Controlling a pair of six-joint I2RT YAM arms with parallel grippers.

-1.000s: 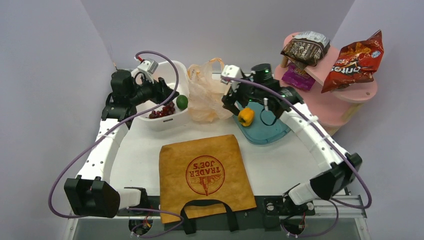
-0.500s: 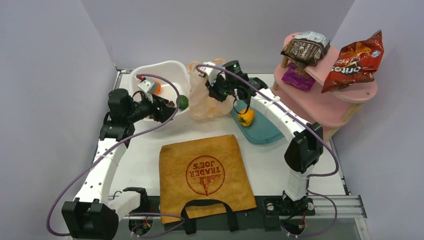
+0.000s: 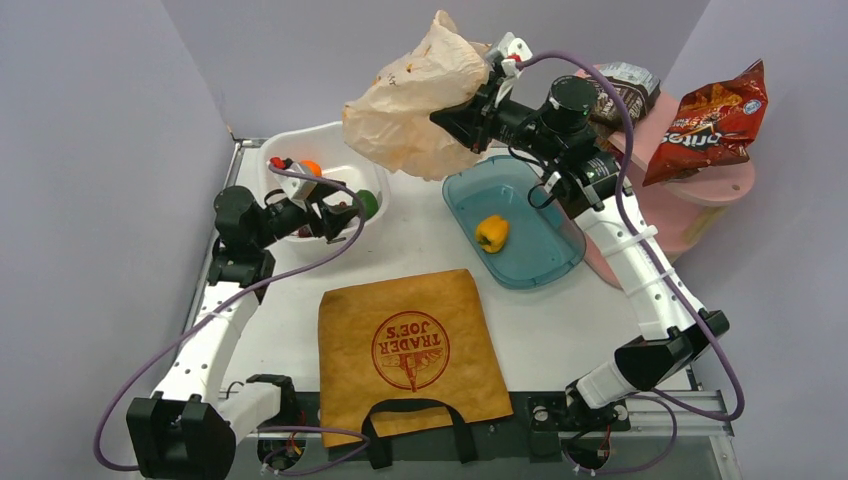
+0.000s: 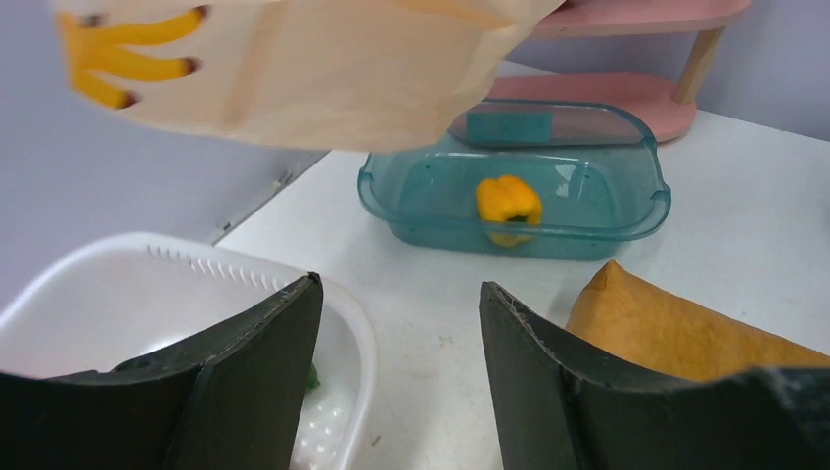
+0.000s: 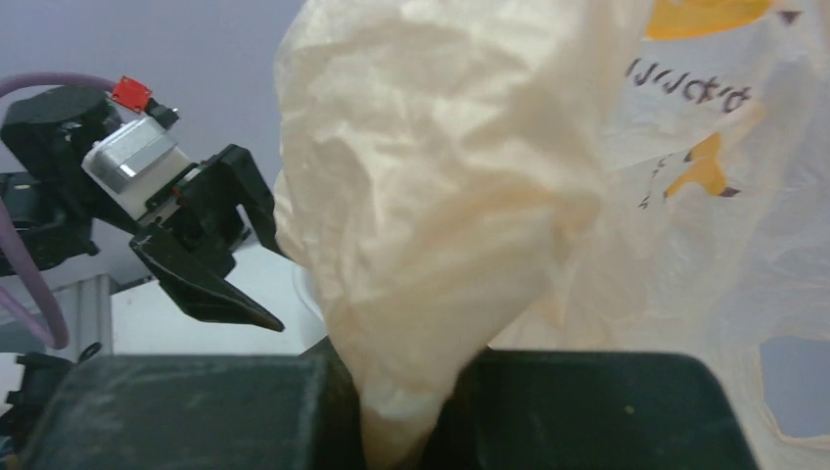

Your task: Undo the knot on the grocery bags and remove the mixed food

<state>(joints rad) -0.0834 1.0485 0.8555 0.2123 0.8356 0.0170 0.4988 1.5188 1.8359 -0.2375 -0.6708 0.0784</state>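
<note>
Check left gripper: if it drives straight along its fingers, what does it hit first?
Likely the plastic bag, yellow bell pepper behind it. The plastic bag hangs in that line. Depth unclear.

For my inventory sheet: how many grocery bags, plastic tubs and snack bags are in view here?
Grocery bags: 2 (canvas tote, plastic bag)
Plastic tubs: 2 (white tub, teal tub)
Snack bags: 2 in view (red chip bag, brown snack bag)
Total: 6
</note>
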